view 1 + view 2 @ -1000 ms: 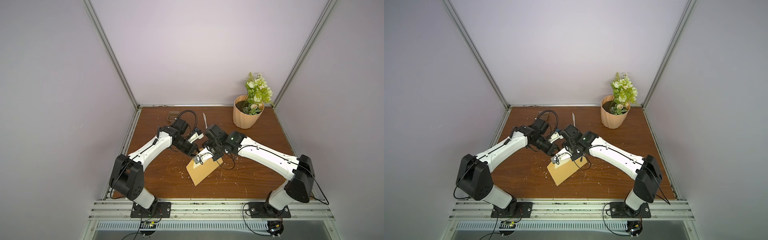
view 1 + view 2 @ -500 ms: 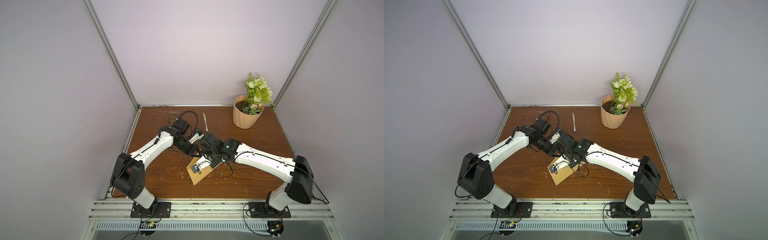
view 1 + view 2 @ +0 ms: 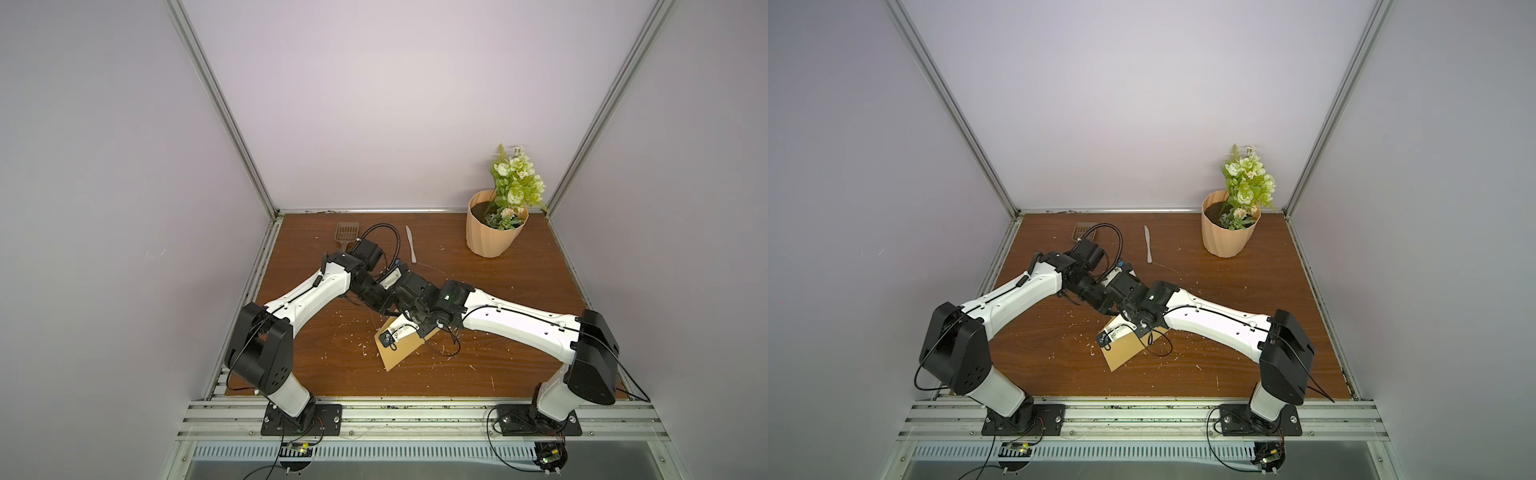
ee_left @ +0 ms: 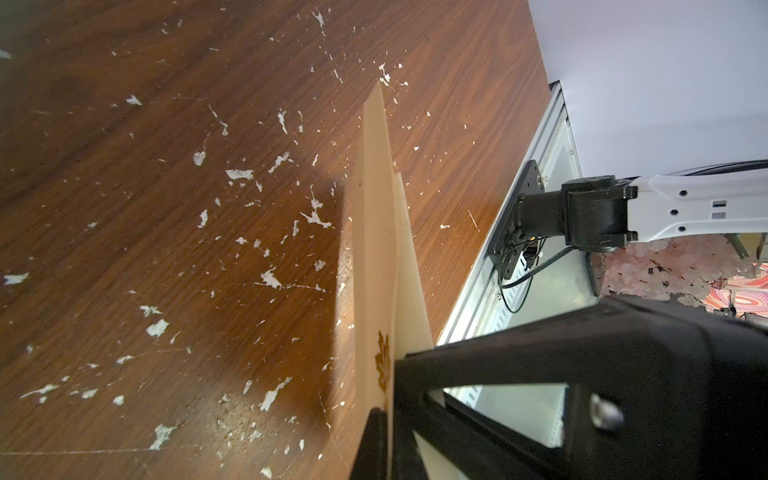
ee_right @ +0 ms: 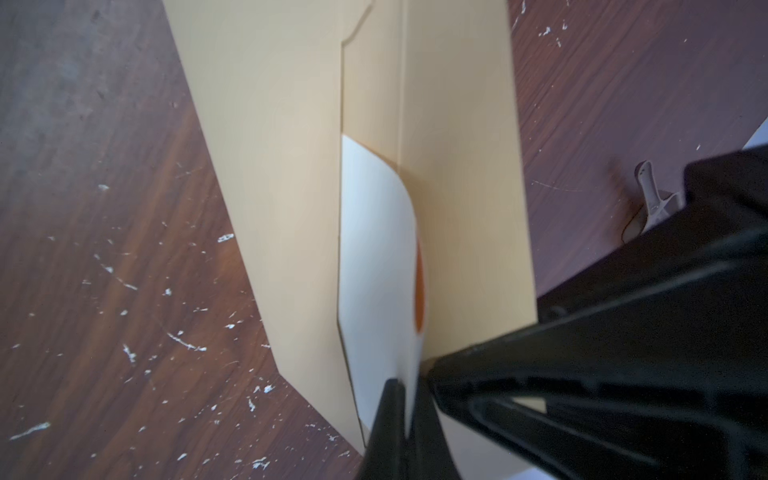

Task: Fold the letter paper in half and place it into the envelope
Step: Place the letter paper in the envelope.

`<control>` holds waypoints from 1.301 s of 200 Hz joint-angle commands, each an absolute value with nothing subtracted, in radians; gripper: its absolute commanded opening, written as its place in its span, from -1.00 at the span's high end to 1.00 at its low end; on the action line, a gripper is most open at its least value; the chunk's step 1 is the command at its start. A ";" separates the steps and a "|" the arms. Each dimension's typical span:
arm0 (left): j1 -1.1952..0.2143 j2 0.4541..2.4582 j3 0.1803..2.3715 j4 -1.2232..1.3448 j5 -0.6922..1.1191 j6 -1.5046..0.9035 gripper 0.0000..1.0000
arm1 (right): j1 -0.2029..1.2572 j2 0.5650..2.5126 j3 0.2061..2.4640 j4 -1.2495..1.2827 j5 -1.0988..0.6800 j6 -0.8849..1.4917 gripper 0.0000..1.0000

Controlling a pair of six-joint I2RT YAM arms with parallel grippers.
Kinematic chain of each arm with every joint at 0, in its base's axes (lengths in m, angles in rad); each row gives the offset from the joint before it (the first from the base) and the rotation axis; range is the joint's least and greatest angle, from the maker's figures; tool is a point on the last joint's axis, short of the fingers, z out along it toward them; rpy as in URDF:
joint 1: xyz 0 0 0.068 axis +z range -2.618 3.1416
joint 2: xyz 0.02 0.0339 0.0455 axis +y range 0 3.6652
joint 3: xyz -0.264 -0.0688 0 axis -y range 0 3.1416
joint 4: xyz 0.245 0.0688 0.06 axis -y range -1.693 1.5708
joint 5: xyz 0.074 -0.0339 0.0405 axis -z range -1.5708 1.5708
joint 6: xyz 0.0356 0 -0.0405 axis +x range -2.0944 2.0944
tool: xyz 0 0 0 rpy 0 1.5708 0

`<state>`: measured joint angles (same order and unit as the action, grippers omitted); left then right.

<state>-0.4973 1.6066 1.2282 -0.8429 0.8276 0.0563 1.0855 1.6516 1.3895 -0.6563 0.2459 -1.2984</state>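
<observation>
Tan kraft envelope (image 3: 401, 353) is held above the table (image 3: 519, 266), at 6 o'clock from both wrists. Right gripper (image 5: 409, 395) pinches the pale letter paper (image 5: 374, 257), partly inside its mouth; left gripper (image 4: 388, 415) pinches what seems the flap (image 5: 465, 208). The bowed sheet may snag and crumple if pushed harder.

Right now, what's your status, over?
Left gripper shut on the envelope. Right gripper shut on the letter paper, part-way inside the envelope. Nothing blocking it.

In a top view a peach flower pot (image 3: 493, 237) stands right of centre, a pale knife (image 3: 411, 246) lies mid-frame and a brown slotted scoop (image 3: 346, 230) left of it, on the fleck-strewn wooden table (image 3: 519, 307).
</observation>
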 commanded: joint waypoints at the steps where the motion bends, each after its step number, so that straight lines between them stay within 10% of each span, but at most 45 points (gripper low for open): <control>1: -0.512 1.615 1.245 -0.870 0.837 0.075 0.99 | 1.092 1.652 1.432 -0.675 0.274 -1.283 1.00; 260: -0.514 1.624 1.250 -0.870 0.851 0.081 0.99 | 1.132 1.738 1.348 -0.610 0.265 -1.223 1.00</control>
